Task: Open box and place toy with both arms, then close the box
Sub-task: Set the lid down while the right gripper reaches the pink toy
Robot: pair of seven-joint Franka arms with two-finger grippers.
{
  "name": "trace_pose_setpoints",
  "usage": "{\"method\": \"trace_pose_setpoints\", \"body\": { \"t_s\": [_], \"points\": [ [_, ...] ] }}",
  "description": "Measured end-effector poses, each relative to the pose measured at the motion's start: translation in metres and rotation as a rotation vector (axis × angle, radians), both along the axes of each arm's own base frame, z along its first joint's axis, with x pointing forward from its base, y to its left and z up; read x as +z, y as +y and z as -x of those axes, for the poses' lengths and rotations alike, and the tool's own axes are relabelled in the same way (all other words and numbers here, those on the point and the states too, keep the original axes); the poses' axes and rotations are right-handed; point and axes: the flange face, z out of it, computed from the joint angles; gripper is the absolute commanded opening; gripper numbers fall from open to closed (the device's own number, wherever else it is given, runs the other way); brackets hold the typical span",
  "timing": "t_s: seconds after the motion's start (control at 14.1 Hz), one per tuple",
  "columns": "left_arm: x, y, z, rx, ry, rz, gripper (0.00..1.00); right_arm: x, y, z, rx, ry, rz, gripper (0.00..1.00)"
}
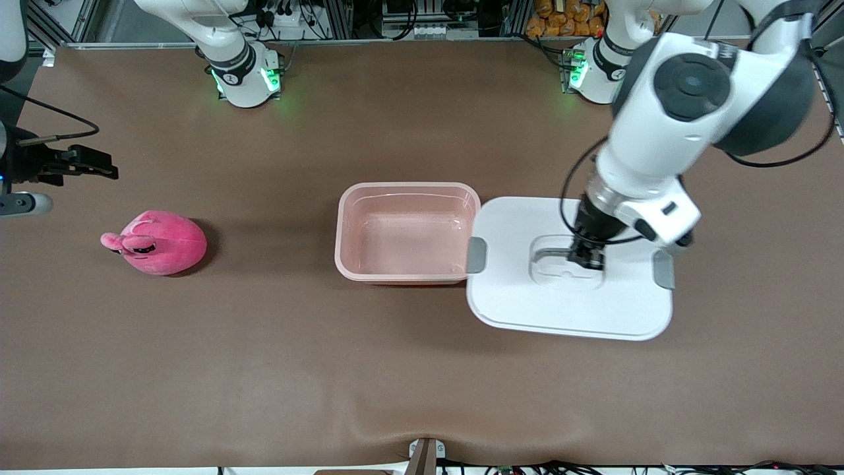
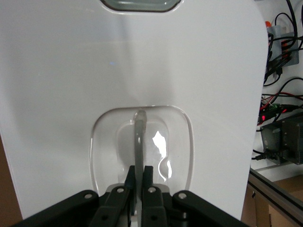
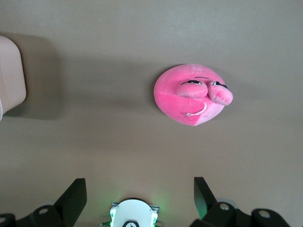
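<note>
the left gripper (image 1: 587, 258) is clamped on the lid's (image 1: 567, 310) handle (image 2: 139, 137), lid beside the open box (image 1: 407, 232), one clip overlapping its rim. the right gripper (image 3: 136, 191) hangs spread wide near the toy (image 1: 158, 242), which lies toward the right arm's end. risk: the thin handle may slip, or the lid may knock the box.

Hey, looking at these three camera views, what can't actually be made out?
- Right hand: front view crops it at the edge.
- Lid: front view cannot show whether it rests on the table or hangs; left hand is shut on its handle.
- Box: right wrist view cuts off all but a corner.
</note>
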Motion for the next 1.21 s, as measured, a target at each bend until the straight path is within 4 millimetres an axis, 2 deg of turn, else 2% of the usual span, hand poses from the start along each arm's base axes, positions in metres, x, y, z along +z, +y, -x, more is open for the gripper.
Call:
{"method": "trace_pose_setpoints", "body": {
  "t_s": [0.14,0.28,0.5,0.78,1.21],
  "points": [
    [0.0,0.026,-0.01,-0.038,0.002,-0.011,0.0,-0.009,0.007,0.001,0.016,0.02,-0.002,1.0],
    [0.001,0.045,-0.016,-0.087,0.003,-0.022,0.0,-0.016,0.017,0.0,0.05,0.034,-0.007,1.0],
    [0.006,0.062,-0.018,-0.131,0.002,-0.032,0.0,-0.029,0.021,-0.005,0.115,0.047,-0.023,1.0],
    [0.014,0.073,-0.017,-0.127,0.004,-0.025,0.0,-0.049,0.021,-0.012,0.173,0.076,-0.041,1.0],
    [0.028,0.12,-0.023,-0.078,-0.009,-0.004,0.0,-0.091,0.021,-0.023,0.393,0.065,-0.1,1.0]
  ]
}}
